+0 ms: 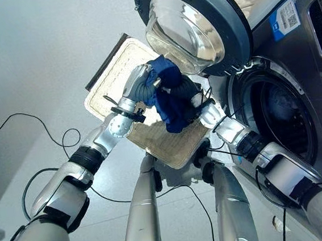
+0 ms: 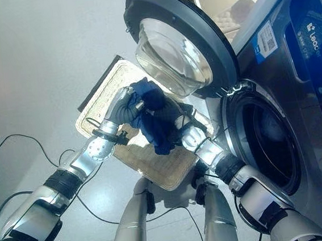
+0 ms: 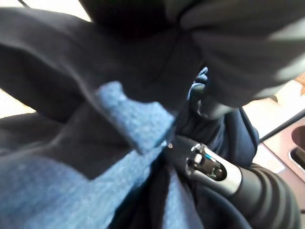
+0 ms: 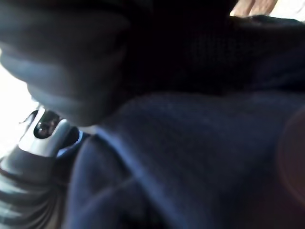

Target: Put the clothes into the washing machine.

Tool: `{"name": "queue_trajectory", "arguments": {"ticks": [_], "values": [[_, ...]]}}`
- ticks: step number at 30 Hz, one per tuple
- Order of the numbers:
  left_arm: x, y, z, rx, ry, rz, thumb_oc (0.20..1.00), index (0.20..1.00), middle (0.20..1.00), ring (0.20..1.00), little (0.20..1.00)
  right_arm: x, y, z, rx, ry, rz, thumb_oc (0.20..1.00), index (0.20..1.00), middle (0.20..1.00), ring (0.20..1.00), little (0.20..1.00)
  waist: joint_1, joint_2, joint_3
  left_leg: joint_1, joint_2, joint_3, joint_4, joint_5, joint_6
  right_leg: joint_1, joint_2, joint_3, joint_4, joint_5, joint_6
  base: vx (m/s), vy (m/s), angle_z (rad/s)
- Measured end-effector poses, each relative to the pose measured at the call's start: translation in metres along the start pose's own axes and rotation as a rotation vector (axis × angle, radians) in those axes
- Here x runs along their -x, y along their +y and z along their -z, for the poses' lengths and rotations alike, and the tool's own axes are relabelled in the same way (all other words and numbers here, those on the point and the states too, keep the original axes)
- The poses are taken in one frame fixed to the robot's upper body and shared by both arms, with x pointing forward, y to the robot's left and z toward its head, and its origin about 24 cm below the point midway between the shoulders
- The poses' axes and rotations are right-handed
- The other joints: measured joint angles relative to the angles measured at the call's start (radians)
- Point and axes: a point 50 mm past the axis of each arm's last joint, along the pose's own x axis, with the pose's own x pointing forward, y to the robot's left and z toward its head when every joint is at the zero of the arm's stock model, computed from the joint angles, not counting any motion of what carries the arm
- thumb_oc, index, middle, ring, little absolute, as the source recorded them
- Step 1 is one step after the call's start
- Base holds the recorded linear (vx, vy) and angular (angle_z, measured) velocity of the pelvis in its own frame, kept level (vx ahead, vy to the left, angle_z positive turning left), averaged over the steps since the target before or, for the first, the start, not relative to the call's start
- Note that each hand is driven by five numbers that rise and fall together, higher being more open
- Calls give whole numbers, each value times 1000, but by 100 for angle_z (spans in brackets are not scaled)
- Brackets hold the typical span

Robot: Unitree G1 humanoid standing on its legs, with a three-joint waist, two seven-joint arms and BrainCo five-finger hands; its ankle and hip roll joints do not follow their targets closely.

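A dark blue garment (image 1: 170, 105) hangs bunched between my two hands, above a flat woven basket (image 1: 109, 83) on the floor. My left hand (image 1: 139, 86) grips the garment's left side with curled fingers. My right hand (image 1: 190, 91) clutches its right side, close to the washer's front. The washing machine's round opening (image 1: 280, 117) lies to the right, with its dark drum showing. Its glass door (image 1: 189, 29) swings out wide above the hands. In the wrist views blue cloth (image 3: 71, 191) and dark cloth (image 4: 190, 157) press against the hands.
The woven basket (image 2: 99, 103) lies on pale grey floor left of the machine. The open door's rim (image 2: 210, 41) hangs just above and behind the garment, so room there is tight. The washer's dark front panel (image 1: 312, 32) rises at the right.
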Motion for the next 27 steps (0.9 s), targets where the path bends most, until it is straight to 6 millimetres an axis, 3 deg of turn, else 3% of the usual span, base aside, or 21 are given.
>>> {"name": "queue_trajectory", "arguments": {"ticks": [1,6,9,16,21,27], "values": [[1,-1,0,5,3,0,1000,1000,1000,1000,1000,1,0,1,-2,3,5,200,200,200,200,200,0,3,1,0,1,1,0,0,0,0,1,1,-1,0,0,-1,32,-7],[11,-15,2,74,46,-5,1000,1000,1000,1000,1000,14,-8,16,-64,54,105,200,200,200,200,200,0,9,5,0,9,9,-1,-6,-5,-3,13,12,-14,3,-3,-2,30,-8],[26,-31,8,137,133,-47,1000,1000,1000,1000,1000,34,-18,30,-175,92,263,200,200,200,200,200,-5,9,5,0,16,30,-1,-15,-4,-14,22,28,-17,3,-3,1,51,-14],[67,-23,48,175,435,-302,1000,1000,1000,1000,1000,74,-5,56,-402,210,451,200,200,200,200,200,-52,8,5,11,28,67,-2,-28,-3,-17,46,66,-53,29,-1,11,79,-18],[75,-22,56,226,534,-447,1000,1000,1000,1000,1000,95,5,73,-586,310,600,200,200,200,200,200,-63,8,5,27,30,99,-7,-32,0,-18,55,99,-72,45,4,15,70,-20],[105,-21,79,312,797,-678,1000,1000,1000,1000,1000,120,5,105,-887,453,943,200,200,200,200,200,-81,10,4,42,38,126,-23,-32,-1,-17,69,121,-94,56,8,15,26,-12]]}}
